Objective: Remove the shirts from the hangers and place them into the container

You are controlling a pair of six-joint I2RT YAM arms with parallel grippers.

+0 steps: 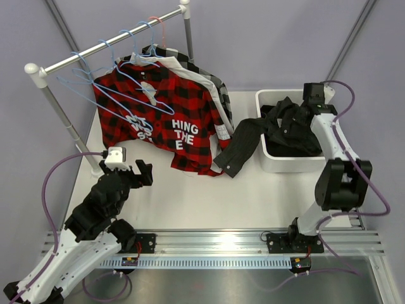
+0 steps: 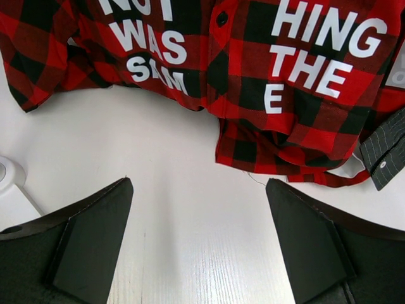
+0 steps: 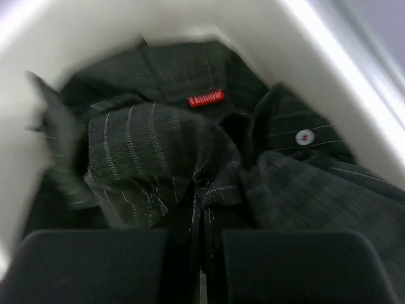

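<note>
My right claw is clamped on a fold of the charcoal pinstriped shirt, bunched in the white rectangular plastic tub right beneath it, one end trailing left over the rim onto the table, while my left claw gapes open, well apart.

High rear overview, wrist views close-up, left shares plaid shirt
</note>
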